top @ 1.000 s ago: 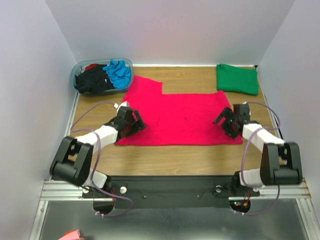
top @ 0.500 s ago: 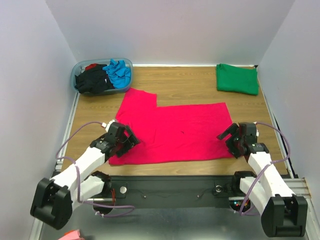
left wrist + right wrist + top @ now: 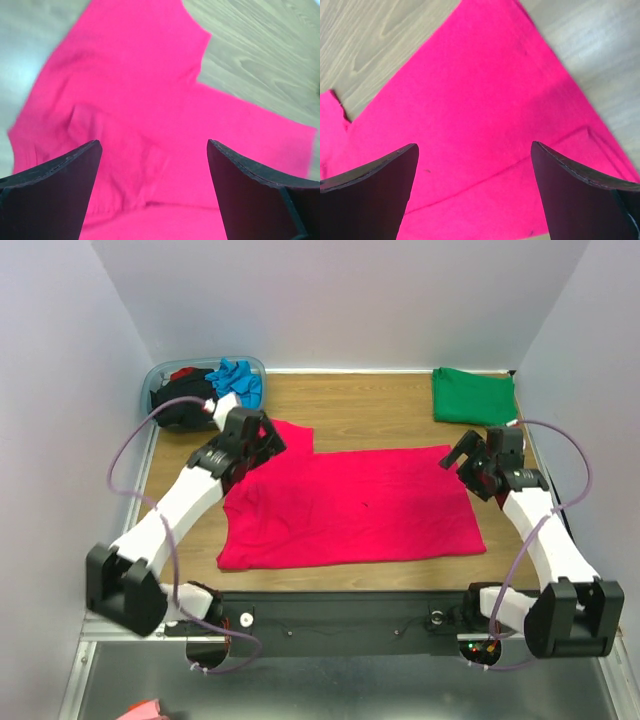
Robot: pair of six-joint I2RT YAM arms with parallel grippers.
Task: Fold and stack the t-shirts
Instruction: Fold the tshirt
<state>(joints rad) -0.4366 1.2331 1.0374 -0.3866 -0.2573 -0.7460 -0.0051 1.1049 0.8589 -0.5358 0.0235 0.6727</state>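
"Both claws empty, aren't they?"

"Yes. The left claw [image 3: 262, 440] has its jaws spread wide with nothing between them, and so has the right claw [image 3: 468, 458]. Each wrist view shows only cloth below the gap."

"What's under them?"

"The red shirt [image 3: 350, 505], lying flat in the middle of the table [image 3: 380, 405], with its long side roughly along the near edge. The left claw hangs over the sleeve [image 3: 288, 435], which sticks out toward the far left corner. The right claw is over the shirt's own far right corner."

"So a fold comes next?"

"I'd say so. To do it well, each claw should come straight down and pinch right at the cloth's edge. Then both should lift together and carry at the same pace, so the crease runs straight. The left has the harder job, I think: the sleeve makes that side uneven, and its wrist view shows wrinkles just beside it."

"And the rest?"

"The green shirt [image 3: 474, 398] is folded at the far right corner, a sensible base for the stack. The black shirt [image 3: 185, 402] and the turquoise shirt [image 3: 238, 383] sit crumpled in the tub [image 3: 258, 368] at the far left corner. That's just behind the left claw, so it should mind the rim."
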